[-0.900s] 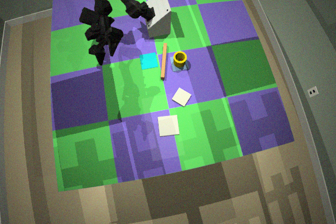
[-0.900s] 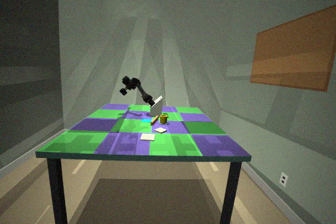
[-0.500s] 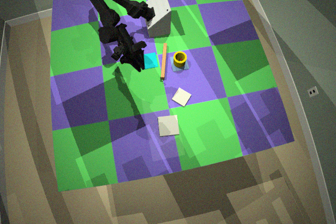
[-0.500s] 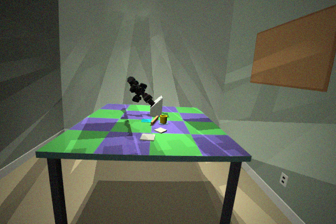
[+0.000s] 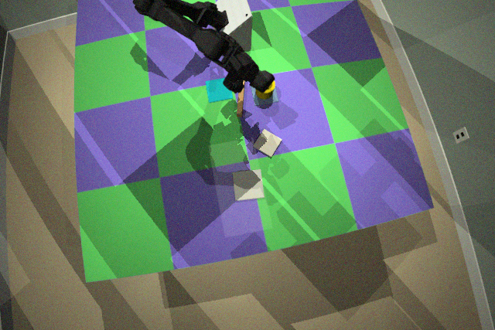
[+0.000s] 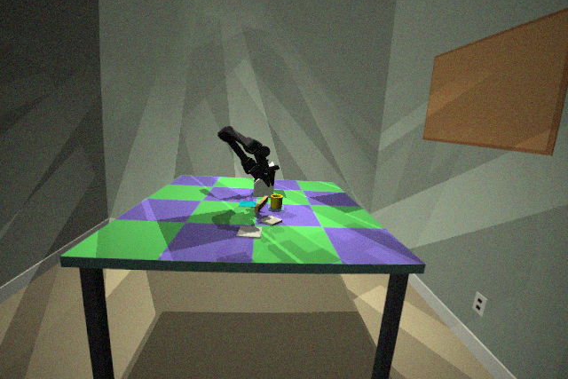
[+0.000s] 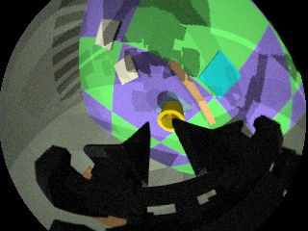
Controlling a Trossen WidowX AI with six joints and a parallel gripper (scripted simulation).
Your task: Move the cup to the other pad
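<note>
A yellow cup stands upright on a pale blue pad on a purple square near the table's middle. I cannot make out the marbles inside it. The other pad, bright cyan, lies a short way to its left. A thin wooden stick lies between the two pads. My gripper hangs just above the cup, pointing down. Its fingers stand partly apart and nothing is between them. In the wrist view the cup shows in the gap beyond the fingertips.
Two flat white tiles lie in front of the cup; they also show in the exterior view. A white wedge block stands behind, by the arm's base. The checkered table top ends at open edges.
</note>
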